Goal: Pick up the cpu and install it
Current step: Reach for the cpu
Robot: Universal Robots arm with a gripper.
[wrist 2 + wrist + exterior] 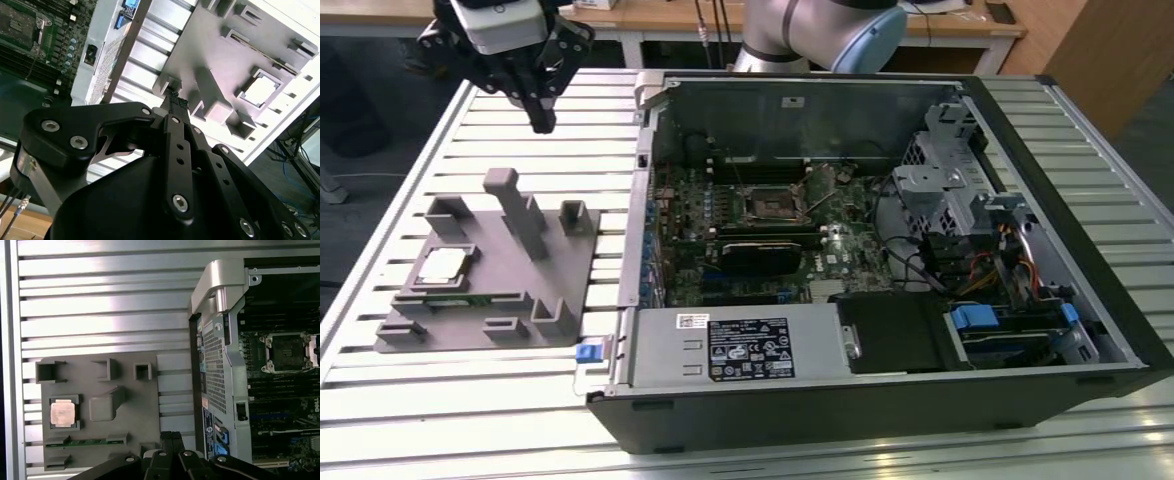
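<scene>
Hovering well apart from cpu [443, 264], gripper [540, 118] looks clenched, empty. It's light, stiff, slick-topped, prob. fragile, so grip opposite edges.

I watched the exterior camera stand off the arm, raised, looking down at a slant across the slatted table [480, 420]. It was far enough back to take in the whole open computer case [881, 400] at centre and right, and the grey fixture [460, 325] at lower left. The first wrist camera looked almost straight down from well above. The second sat close behind the gripper [175, 97], sighting obliquely along it. All three views shared the fixture and the case's motherboard socket [287, 351].
</scene>
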